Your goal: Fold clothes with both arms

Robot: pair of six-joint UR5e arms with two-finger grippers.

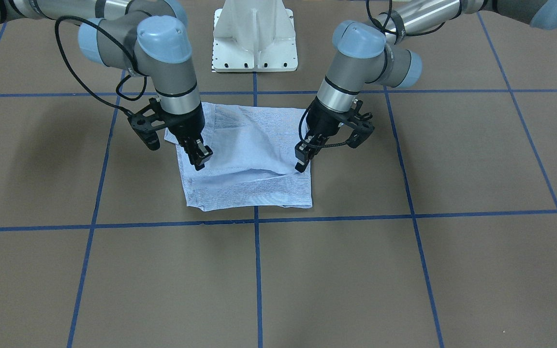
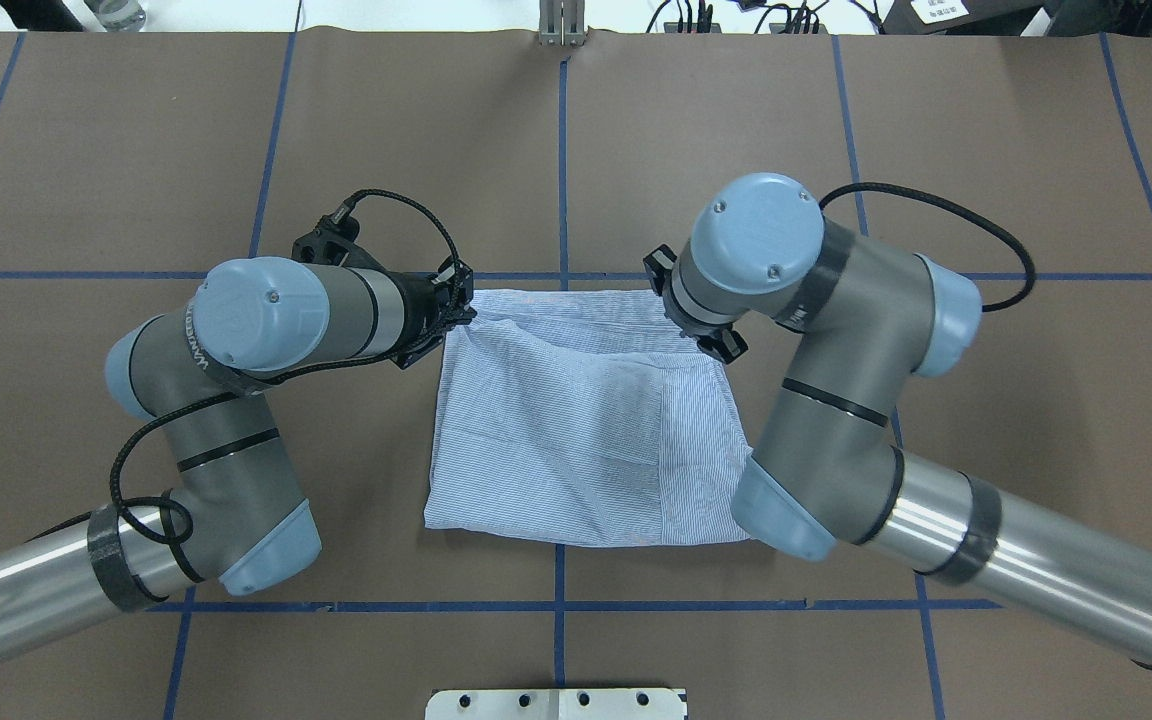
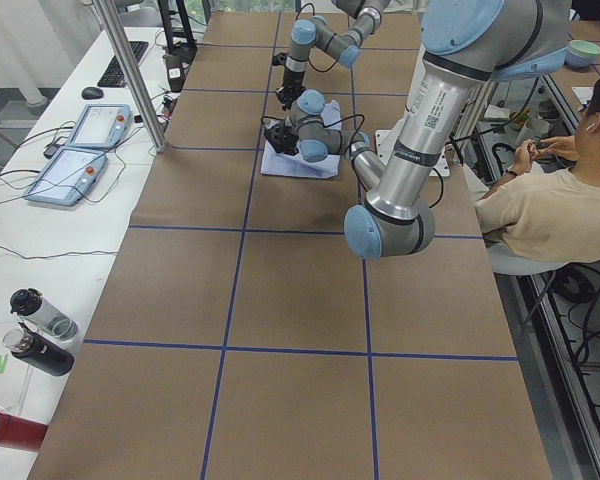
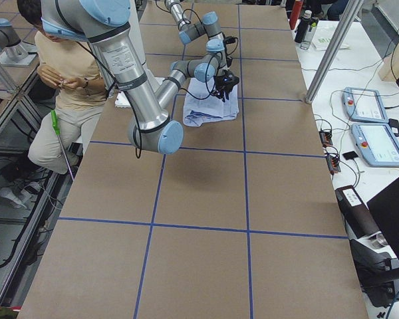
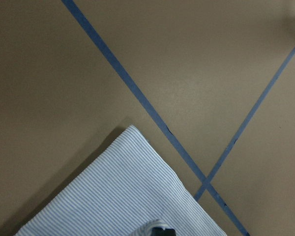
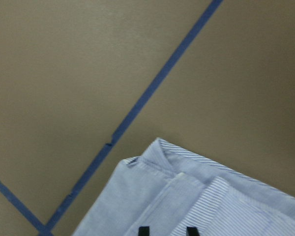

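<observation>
Shirt [image 1: 252, 188] — pale blue, finely striped — lies folded into a rough rectangle on the brown table [image 1: 428, 280], between the two arms and near the white pedestal [image 1: 254, 38]; left gripper [image 1: 301, 162] pinches the raised fold edge, jaws together on the cloth; right gripper [image 1: 201, 157] stands over the opposite end of that edge, fingertips [image 6: 144, 229] apart — cloth showing between them.
</observation>
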